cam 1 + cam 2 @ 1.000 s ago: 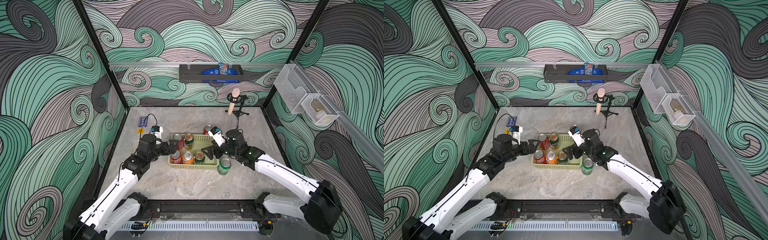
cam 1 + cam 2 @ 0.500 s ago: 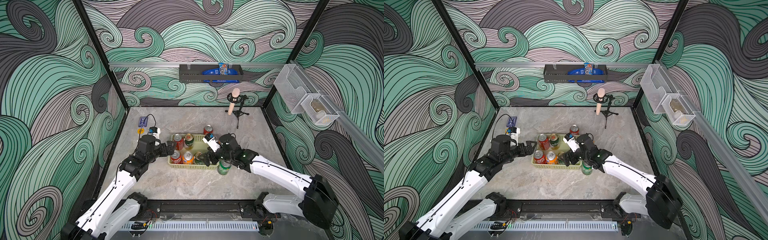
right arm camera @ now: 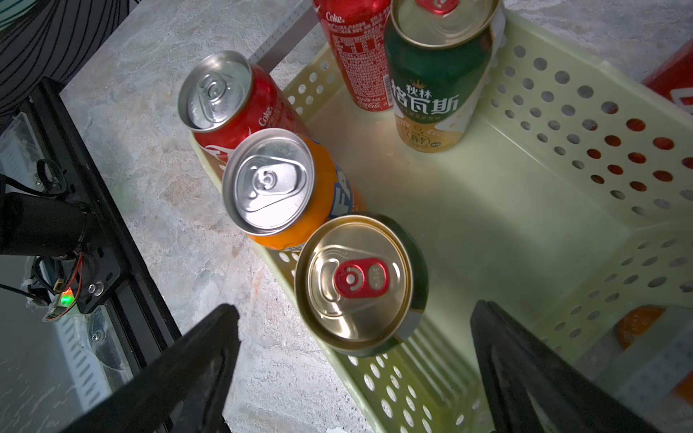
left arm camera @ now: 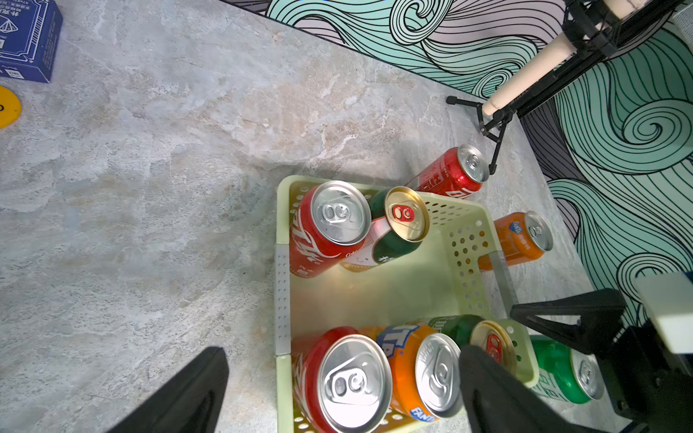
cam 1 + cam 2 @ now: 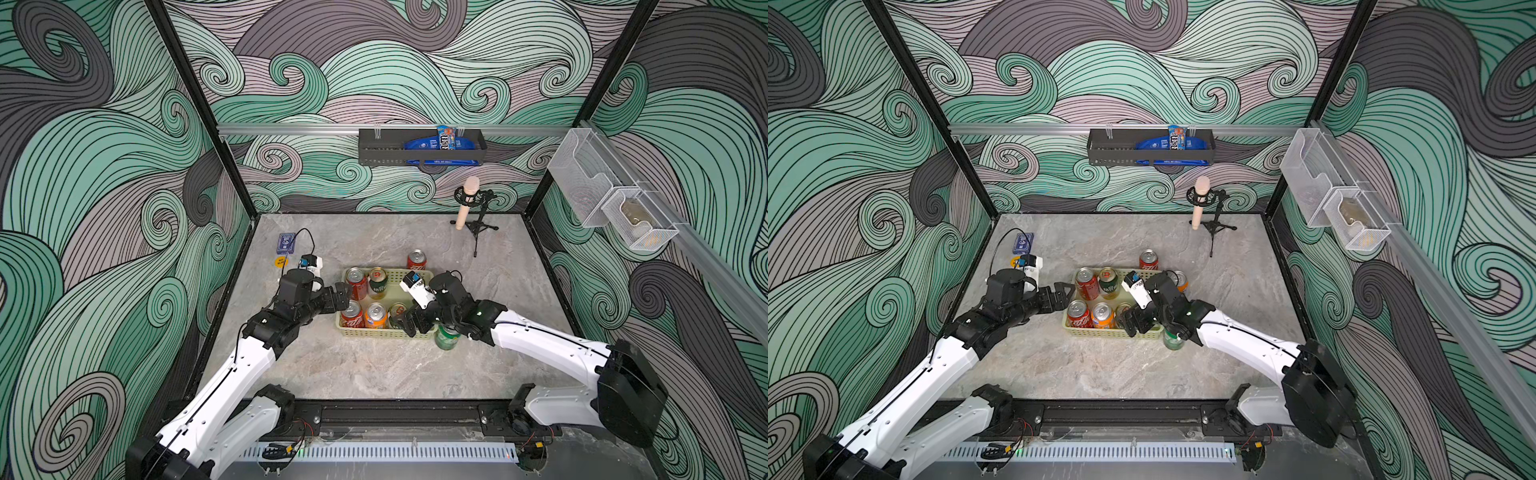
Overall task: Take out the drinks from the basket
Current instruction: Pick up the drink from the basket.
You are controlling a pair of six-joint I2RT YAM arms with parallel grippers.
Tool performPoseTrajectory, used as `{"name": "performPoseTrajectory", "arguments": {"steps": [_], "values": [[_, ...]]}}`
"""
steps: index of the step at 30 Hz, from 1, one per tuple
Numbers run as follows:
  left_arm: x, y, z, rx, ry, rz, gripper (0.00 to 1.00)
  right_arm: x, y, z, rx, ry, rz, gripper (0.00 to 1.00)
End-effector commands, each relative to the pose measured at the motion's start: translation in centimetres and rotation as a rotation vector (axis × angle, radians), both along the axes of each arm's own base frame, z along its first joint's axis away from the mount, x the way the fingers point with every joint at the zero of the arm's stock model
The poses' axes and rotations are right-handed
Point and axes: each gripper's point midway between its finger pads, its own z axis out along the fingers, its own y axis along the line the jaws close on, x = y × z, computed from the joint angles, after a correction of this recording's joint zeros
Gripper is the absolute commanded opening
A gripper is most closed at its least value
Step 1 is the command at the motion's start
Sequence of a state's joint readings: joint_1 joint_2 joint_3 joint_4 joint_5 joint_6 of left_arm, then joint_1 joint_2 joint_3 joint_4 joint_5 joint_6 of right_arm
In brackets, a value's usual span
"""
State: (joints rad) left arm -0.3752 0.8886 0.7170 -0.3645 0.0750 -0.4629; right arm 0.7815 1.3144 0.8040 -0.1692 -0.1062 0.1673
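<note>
Although three cans [image 5: 446, 337] already stand outside the basket [image 5: 374, 332] at centre frame, five wait inside, and your right gripper [image 3: 354, 309] hangs spread wide near a dark green-gold can [image 3: 356, 281], left gripper [image 4: 343, 352] wide, empty.

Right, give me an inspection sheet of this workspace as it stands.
Surface: marble-look table, no spills seen.
Job's things: basket holds back red can, back green-gold can, front red can, front orange can, front green-gold can; outside stand far red can, side orange can, bright green can.
Clutter: blue box, yellow disc, microphone on tripod.
Hands: left hand open, empty, at the basket's end; right hand open, lined up on the front green-gold can, not gripping.
Cables: black cable by the blue box.
Surroundings: black wall rack, mesh bins, patterned walls.
</note>
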Motion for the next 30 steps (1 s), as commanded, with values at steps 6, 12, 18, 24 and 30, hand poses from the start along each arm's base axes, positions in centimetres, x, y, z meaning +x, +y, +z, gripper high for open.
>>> {"name": "performPoseTrajectory", "arguments": {"steps": [6,12,18,24,30], "values": [[0.1,0.0,-0.2,0.002,-0.003,-0.01,0.99,-0.1,0.6,-1.1,-0.038,0.012,0.004,0.95],[0.1,-0.1,-0.2,0.001,-0.002,-0.011,0.99,-0.1,0.7,-2.4,-0.073,0.026,0.0,0.95],[0.1,-0.2,-0.2,-0.001,-0.003,-0.016,0.99,0.3,0.9,-3.2,-0.085,0.032,-0.014,0.95],[0.1,-0.2,-0.2,-0.004,-0.003,-0.02,0.99,0.5,1.5,-3.7,-0.067,0.056,-0.025,0.95],[0.0,-0.3,-0.2,-0.006,-0.002,-0.023,0.99,0.8,1.6,-4.3,-0.059,0.054,-0.04,0.94]]}}
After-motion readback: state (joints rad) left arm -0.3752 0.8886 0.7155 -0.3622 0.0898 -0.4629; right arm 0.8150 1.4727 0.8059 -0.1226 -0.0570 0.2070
